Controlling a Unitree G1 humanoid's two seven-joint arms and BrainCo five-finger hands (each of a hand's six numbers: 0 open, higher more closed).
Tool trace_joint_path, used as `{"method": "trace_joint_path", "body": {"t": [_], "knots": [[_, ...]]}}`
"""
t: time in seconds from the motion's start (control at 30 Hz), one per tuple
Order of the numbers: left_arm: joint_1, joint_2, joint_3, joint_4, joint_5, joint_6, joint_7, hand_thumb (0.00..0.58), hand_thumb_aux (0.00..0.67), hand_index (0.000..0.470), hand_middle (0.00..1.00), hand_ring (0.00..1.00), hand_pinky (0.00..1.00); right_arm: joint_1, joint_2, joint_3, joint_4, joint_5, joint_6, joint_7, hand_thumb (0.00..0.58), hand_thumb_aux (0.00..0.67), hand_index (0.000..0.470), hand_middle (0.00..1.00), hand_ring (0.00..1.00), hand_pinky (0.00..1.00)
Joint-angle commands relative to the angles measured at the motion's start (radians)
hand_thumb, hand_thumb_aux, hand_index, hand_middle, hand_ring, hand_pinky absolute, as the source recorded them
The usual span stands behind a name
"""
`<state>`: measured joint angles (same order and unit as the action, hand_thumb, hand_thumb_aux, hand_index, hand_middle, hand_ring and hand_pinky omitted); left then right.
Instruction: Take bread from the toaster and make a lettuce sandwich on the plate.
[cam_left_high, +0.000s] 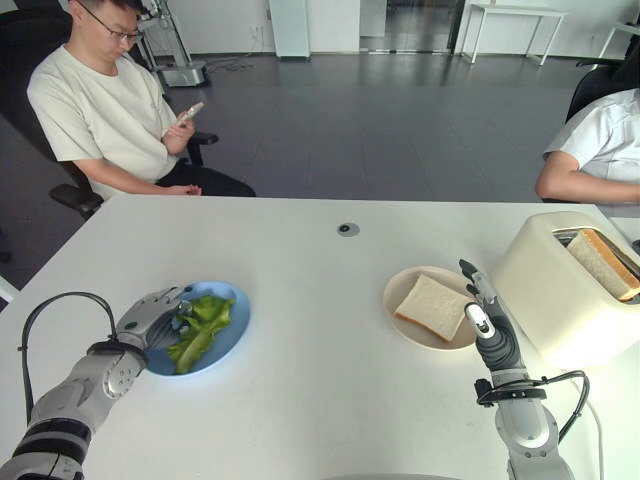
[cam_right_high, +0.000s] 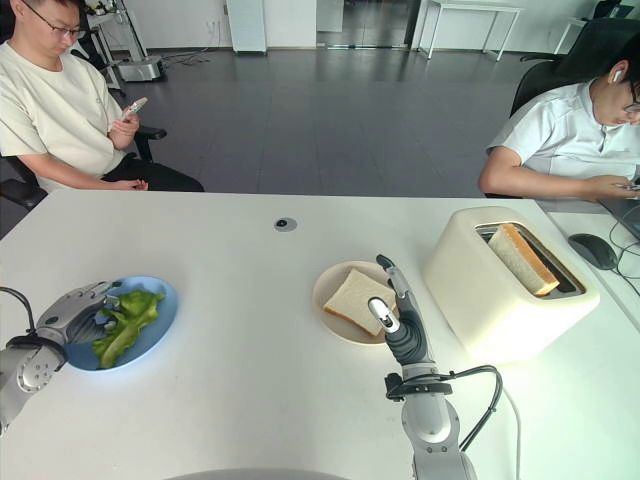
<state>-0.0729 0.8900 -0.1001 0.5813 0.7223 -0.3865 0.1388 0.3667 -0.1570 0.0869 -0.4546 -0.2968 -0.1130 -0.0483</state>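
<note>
Your left hand (cam_left_high: 150, 322) is at the near-left rim of the round blue plate (cam_left_high: 240, 305), fingers laid in against the green lettuce leaf (cam_left_high: 200, 330). I cannot tell whether they are clamped on it or only touching. That's the first worry: lift now on a half-grip and the floppy leaf probably slides out, or tears and leaves part behind. The plate is light and shallow, so a sideways pull could drag it across the white table (cam_left_high: 320, 390) rather than free the leaf.

On the right, one square slice of white bread (cam_left_high: 432, 307) lies flat on the round cream plate (cam_left_high: 398, 290). Your right hand (cam_left_high: 488, 325) is raised near that plate's right edge, fingers straight and apart, holding nothing, high over the narrow gap between plate and cream-coloured toaster (cam_left_high: 545, 295). Swing that hand left and it passes above the plate and slice. Swing it right and you bump the toaster body.

The second slice (cam_left_high: 602, 262) stands tilted in the toaster slot, its top poking up. It looks soft, so a hard pinch would likely crush it, and a slanted pull could catch it on the slot edge.

Carrying the lettuce means crossing the open table from far left to the cream plate. A loose leaf may drop short, and both hands converging on one plate could collide, so move the right hand clear first.
</note>
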Motion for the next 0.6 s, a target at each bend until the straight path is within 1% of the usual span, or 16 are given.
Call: {"method": "trace_joint_path", "body": {"t": [0.03, 0.13, 0.27, 0.33, 0.4, 0.5, 0.53, 0.6], "knots": [[0.018, 0.026, 0.012, -0.069, -0.025, -0.003, -0.011, 0.58, 0.67, 0.47, 0.0, 0.0, 0.0, -0.004, 0.001, -0.003, -0.002, -0.009, 0.0, 0.005, 0.0, 0.0, 0.0, 0.0, 0.0, 0.0], [0.024, 0.035, 0.054, -0.173, -0.066, 0.0, -0.032, 0.58, 0.67, 0.47, 0.0, 0.0, 0.0, -0.011, 0.001, -0.002, 0.007, -0.01, -0.003, 0.006, 0.0, 0.0, 0.0, 0.0, 0.0, 0.0], [0.038, 0.037, 0.138, -0.395, -0.158, 0.035, -0.112, 0.58, 0.67, 0.47, 0.0, 0.0, 0.0, -0.02, -0.001, -0.003, 0.017, -0.009, -0.005, 0.008, 0.0, 0.0, 0.0, 0.0, 0.0, 0.0], [0.038, 0.022, 0.17, -0.515, -0.213, 0.062, -0.169, 0.58, 0.67, 0.47, 0.0, 0.0, 0.0, -0.024, -0.001, -0.005, 0.021, -0.009, -0.007, 0.007, 0.0, 0.0, 0.0, 0.0, 0.0, 0.0], [0.026, -0.007, 0.175, -0.619, -0.262, 0.09, -0.22, 0.58, 0.67, 0.47, 0.0, 0.0, 0.0, -0.028, -0.002, -0.007, 0.024, -0.008, -0.008, 0.008, 0.0, 0.0, 0.0, 0.0, 0.0, 0.0], [-0.031, -0.083, 0.124, -0.753, -0.326, 0.149, -0.301, 0.58, 0.67, 0.47, 0.0, 0.0, 0.0, -0.037, -0.001, -0.014, 0.029, -0.007, -0.01, 0.004, 0.0, 0.0, 0.0, 0.0, 0.0, 0.0], [-0.071, -0.122, 0.089, -0.772, -0.326, 0.167, -0.321, 0.58, 0.67, 0.47, 0.0, 0.0, 0.0, -0.041, 0.002, -0.02, 0.027, -0.006, -0.012, -0.001, 0.0, 0.0, 0.0, 0.0, 0.0, 0.0], [-0.186, -0.234, -0.018, -0.746, -0.282, 0.196, -0.342, 0.58, 0.67, 0.47, 0.0, 0.0, 0.0, -0.054, 0.009, -0.035, 0.016, -0.002, -0.017, -0.013, 0.0, 0.0, 0.0, 0.0, 0.0, 0.0]]}}
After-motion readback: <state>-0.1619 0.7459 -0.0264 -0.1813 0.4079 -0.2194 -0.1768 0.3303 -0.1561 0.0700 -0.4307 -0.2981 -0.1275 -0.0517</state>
